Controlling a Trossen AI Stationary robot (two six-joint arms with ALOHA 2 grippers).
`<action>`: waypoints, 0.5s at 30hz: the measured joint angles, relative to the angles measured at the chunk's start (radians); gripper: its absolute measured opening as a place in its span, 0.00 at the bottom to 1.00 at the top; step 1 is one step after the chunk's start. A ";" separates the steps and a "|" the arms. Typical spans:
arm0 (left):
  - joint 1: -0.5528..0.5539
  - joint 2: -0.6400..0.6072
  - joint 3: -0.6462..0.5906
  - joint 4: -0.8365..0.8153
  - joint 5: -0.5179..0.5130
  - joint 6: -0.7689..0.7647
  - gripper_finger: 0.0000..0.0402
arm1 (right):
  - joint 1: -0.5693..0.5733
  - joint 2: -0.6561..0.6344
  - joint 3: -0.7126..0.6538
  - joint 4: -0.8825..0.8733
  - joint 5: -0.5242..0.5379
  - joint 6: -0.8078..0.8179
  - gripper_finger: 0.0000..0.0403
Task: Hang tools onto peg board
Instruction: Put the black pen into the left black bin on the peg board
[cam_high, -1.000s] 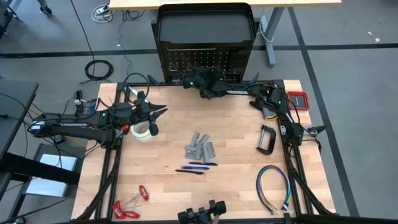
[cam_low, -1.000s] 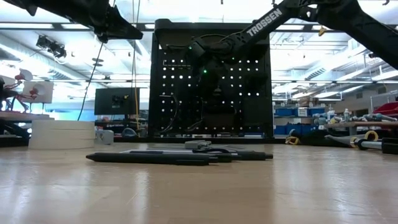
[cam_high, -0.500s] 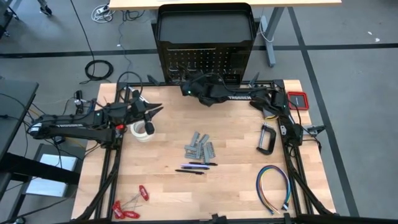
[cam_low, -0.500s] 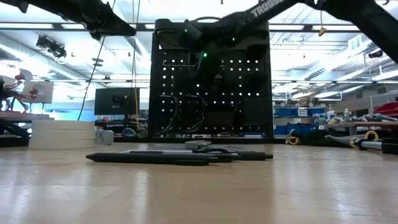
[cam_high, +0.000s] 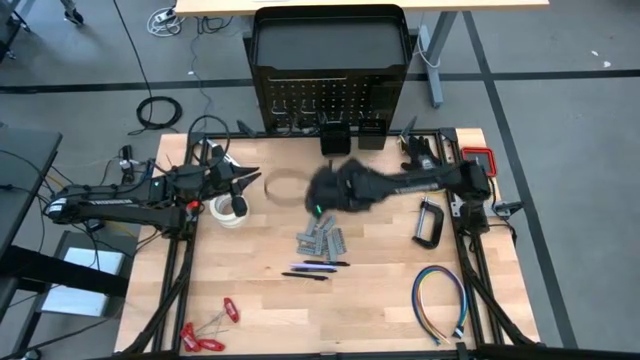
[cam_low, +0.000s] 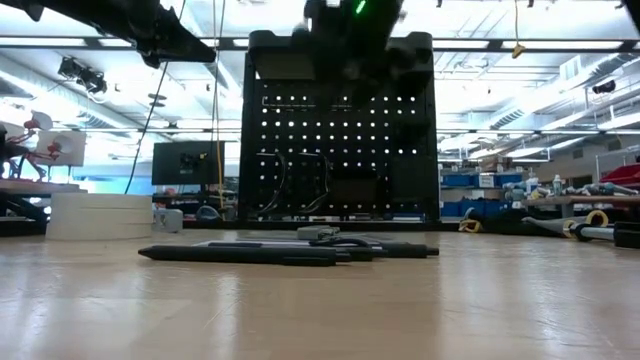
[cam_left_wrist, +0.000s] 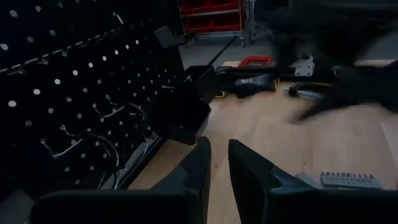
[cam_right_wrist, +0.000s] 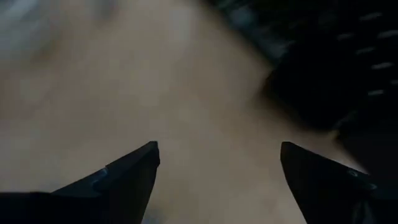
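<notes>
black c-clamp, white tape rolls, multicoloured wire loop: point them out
black C-clamp (cam_high: 431, 224), high view, middle of its frame
white tape rolls (cam_high: 230, 210), high view, top rim
multicoloured wire loop (cam_high: 440, 300), high view, its curved side
</notes>
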 joint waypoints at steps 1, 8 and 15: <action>0.000 0.000 0.000 0.004 0.000 0.000 0.16 | 0.037 -0.008 -0.004 -0.024 -0.024 0.001 0.84; 0.000 -0.004 0.000 0.051 -0.010 -0.003 0.16 | 0.265 0.006 -0.082 0.078 -0.124 0.066 0.75; -0.004 -0.014 0.002 0.082 -0.010 -0.037 0.16 | 0.382 0.075 -0.232 0.230 -0.113 -0.002 0.65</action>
